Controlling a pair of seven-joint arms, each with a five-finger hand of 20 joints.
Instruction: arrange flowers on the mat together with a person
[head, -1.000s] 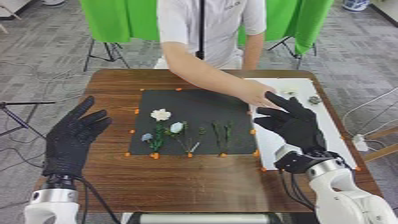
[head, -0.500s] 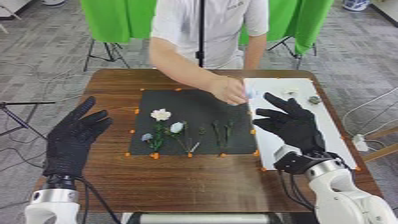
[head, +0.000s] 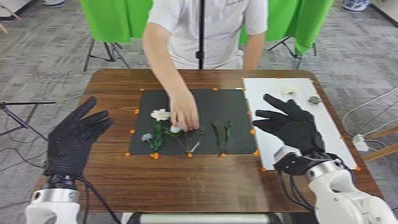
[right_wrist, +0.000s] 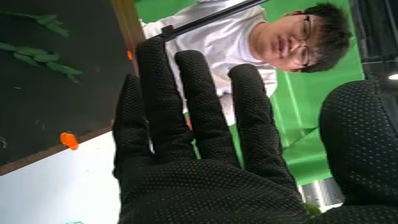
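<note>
In the head view my left hand (head: 69, 139) is open at the left side of the table, left of the black mat (head: 209, 102). My right hand (head: 293, 127) is open above the white sheet (head: 256, 95). On the mat lie a white flower (head: 161, 115), a small bluish flower (head: 147, 137) with green leaves (head: 158, 139) and green sprigs (head: 222, 135). A person's hand (head: 184, 114) reaches down onto the mat at a pale flower (head: 176, 129), partly covering it. In the right wrist view my right hand (right_wrist: 213, 182) has straight fingers, with green sprigs (right_wrist: 40, 56) beyond it.
A white flower (head: 290, 91) and a greyish one (head: 314, 100) lie at the far end of the white sheet. Orange markers (head: 155, 156) line the edges of mat and sheet. The person's arm (head: 167, 67) crosses the table's far edge.
The person's hand has moved from the white sheet's left edge across the mat, leftward and nearer, to the pale flower. Both of my hands have kept still.
</note>
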